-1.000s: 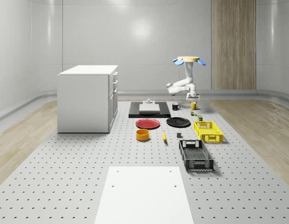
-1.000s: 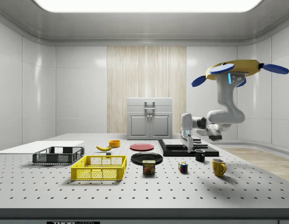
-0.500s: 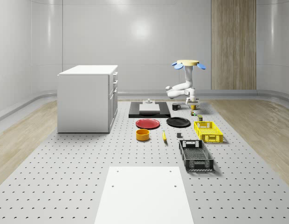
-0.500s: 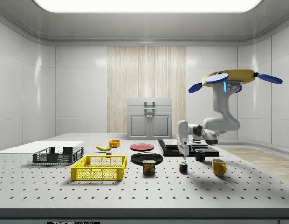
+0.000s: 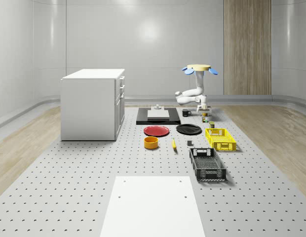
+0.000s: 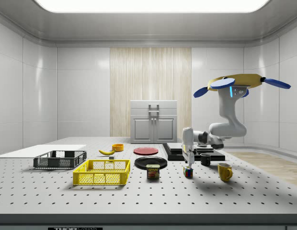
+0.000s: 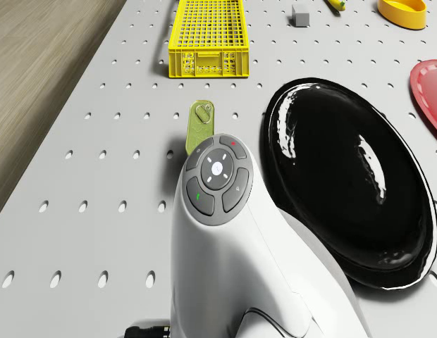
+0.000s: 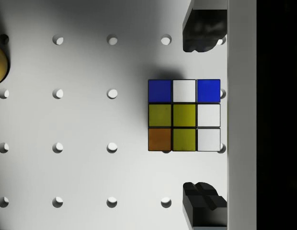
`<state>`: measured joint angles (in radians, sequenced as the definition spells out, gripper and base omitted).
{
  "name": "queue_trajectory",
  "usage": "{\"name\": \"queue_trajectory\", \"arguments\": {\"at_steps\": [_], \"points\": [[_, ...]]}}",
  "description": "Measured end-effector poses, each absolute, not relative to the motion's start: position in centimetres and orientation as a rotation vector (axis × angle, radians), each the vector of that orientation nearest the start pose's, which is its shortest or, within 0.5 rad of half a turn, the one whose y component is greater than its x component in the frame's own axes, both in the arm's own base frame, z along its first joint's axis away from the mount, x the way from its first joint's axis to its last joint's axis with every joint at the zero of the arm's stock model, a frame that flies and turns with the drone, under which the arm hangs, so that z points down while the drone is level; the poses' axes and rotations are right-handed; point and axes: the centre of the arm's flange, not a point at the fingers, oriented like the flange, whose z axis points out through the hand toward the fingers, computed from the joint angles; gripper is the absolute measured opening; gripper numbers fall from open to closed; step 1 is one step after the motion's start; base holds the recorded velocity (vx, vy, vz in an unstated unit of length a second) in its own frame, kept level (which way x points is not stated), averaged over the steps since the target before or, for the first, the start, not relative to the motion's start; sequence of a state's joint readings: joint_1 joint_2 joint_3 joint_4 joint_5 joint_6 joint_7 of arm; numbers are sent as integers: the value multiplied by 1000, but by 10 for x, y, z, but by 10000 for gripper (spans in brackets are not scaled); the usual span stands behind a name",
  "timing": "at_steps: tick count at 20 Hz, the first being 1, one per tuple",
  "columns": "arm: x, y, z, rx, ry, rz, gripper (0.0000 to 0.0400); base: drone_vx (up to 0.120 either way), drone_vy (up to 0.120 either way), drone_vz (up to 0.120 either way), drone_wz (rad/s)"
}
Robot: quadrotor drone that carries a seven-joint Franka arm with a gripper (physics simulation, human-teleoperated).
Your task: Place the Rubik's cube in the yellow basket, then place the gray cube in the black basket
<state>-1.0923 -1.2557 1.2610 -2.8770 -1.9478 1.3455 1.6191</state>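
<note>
We hover our drone (image 6: 239,82) above the table's far end, gripper (image 6: 188,161) spread wide just over the Rubik's cube (image 8: 184,115) on the table (image 8: 81,120), so we judge descending and pinching comes next.

"SPAM" on the can (image 6: 153,170) beside the yellow basket (image 6: 102,173); other markings too small to read

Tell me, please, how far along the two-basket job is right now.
Nothing is delivered yet: the yellow basket holds no cube. In hand: the drone hovers beside the Rubik's cube, the open gripper straddling it on the table. Left: grasp it, basket it, then the gray cube.
</note>
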Motion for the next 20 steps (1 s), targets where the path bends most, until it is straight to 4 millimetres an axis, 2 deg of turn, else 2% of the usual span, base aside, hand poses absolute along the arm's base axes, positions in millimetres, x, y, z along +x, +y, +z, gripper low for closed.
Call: {"name": "queue_trajectory", "arguments": {"at_steps": [5, 11, 20], "points": [[307, 0, 525, 1, -2, 785, 400, 0, 0, 0, 0], [307, 0, 538, 1, -2, 785, 400, 0, 0, 0, 0], [307, 0, 547, 0, -2, 785, 400, 0, 0, 0, 0]]}}
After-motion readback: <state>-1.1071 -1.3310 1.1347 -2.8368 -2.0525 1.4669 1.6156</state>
